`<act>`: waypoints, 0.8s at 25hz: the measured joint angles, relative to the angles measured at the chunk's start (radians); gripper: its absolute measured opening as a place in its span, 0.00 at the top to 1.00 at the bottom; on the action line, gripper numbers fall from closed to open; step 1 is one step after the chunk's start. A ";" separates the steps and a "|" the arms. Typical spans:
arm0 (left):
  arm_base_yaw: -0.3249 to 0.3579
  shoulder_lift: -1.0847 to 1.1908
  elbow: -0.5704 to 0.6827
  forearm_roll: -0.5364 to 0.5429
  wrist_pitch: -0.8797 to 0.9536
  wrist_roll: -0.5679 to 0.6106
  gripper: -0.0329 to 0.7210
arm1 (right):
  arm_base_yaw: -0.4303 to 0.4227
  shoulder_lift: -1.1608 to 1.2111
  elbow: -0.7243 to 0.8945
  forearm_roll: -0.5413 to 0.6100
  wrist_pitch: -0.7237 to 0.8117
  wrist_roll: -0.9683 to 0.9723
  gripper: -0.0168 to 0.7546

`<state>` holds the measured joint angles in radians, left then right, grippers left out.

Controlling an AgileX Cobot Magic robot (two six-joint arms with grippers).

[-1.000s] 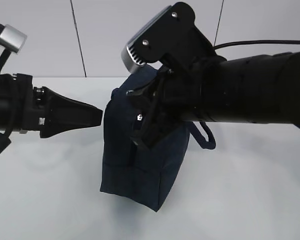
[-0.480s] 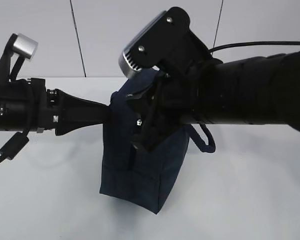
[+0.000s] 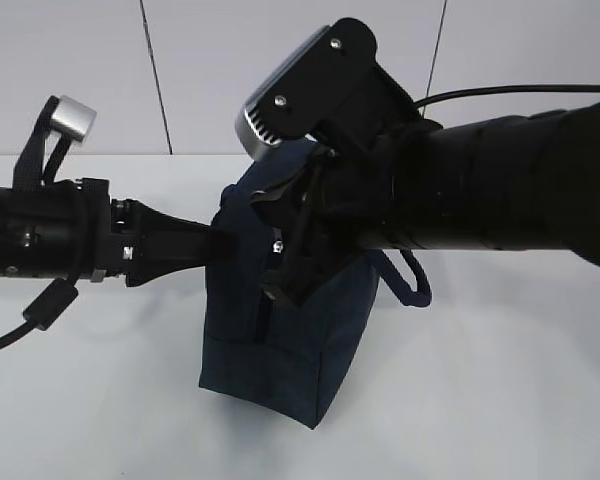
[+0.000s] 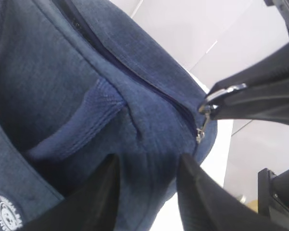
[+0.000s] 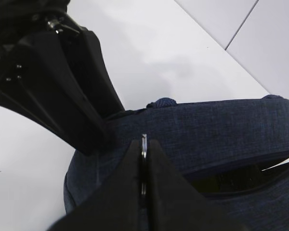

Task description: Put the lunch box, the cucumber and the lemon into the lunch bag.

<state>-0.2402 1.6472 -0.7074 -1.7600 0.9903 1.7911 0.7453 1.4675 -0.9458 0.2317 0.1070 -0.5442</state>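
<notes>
lunch bag [image 3: 280, 340] stands on the white table [image 3: 500, 400], dead centre between the two arms, navy fabric, boxy but plainly soft: its top edge sags and folds where it is pressed, so i'd judge it light and floppy, likely to slide or collapse unless one side is pinned. the left gripper [image 4: 147, 192] comes in from nine o'clock with its fingers apart, straddling the bag's end seam near a loop handle [image 4: 77, 130]. the right gripper [image 5: 143, 163] is closed tight on the silver ring pull [image 4: 221, 92] at the end of the zipper [image 4: 135, 77], up at twelve o'clock on the bag. that ring looks the sensible hold: stiff metal, small, a bit slippery. lunch box and cucumber are not in view; something yellow, likely the lemon, shows only in part.
</notes>
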 joint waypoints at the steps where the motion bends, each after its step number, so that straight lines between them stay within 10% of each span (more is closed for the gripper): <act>1: 0.000 0.005 0.000 -0.007 0.002 0.002 0.57 | 0.000 0.000 0.000 0.000 0.000 0.000 0.97; 20: -0.027 0.047 -0.021 -0.022 0.023 0.016 0.96 | 0.000 0.000 0.000 0.000 0.000 0.000 0.97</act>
<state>-0.2670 1.6938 -0.7288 -1.7816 1.0134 1.8074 0.7453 1.4675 -0.9458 0.2317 0.1070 -0.5442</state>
